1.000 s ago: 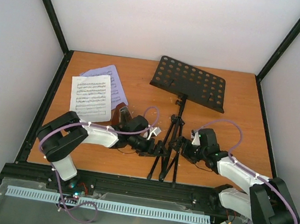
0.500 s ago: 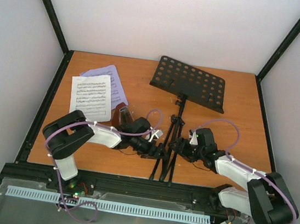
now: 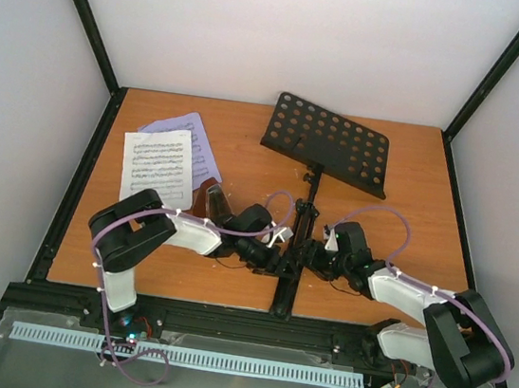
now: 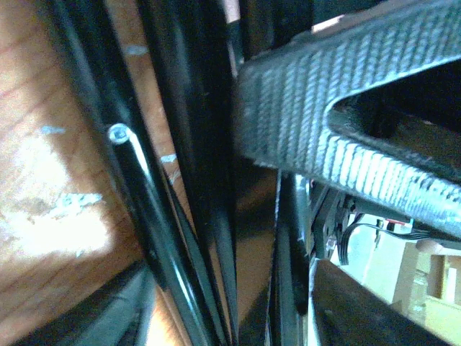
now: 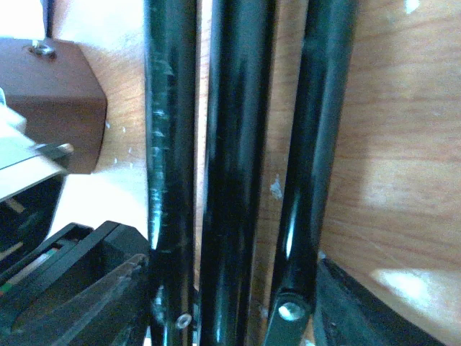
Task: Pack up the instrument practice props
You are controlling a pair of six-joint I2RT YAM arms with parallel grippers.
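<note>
1. An orange-brown wood-grain tabletop (image 3: 415,176) serves as the floor of the enclosure.
2. A plain white back wall (image 3: 299,37) and two pale grey-white side panels (image 3: 20,124) close it in.
3. Slanted black metal corner posts (image 3: 82,13) stand where the walls join.
4. A black metal rail (image 3: 224,321) runs along the table's near edge.
5. Below it, a white slotted plastic strip (image 3: 190,357) lies on a dull grey metal shelf (image 3: 26,364).
6. In the wrist views, bright glare patches (image 4: 50,223) fall on the wood.

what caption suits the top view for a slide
Left gripper and right gripper flank the music stand at its bunched legs; sheet music and metronome nearby
</note>
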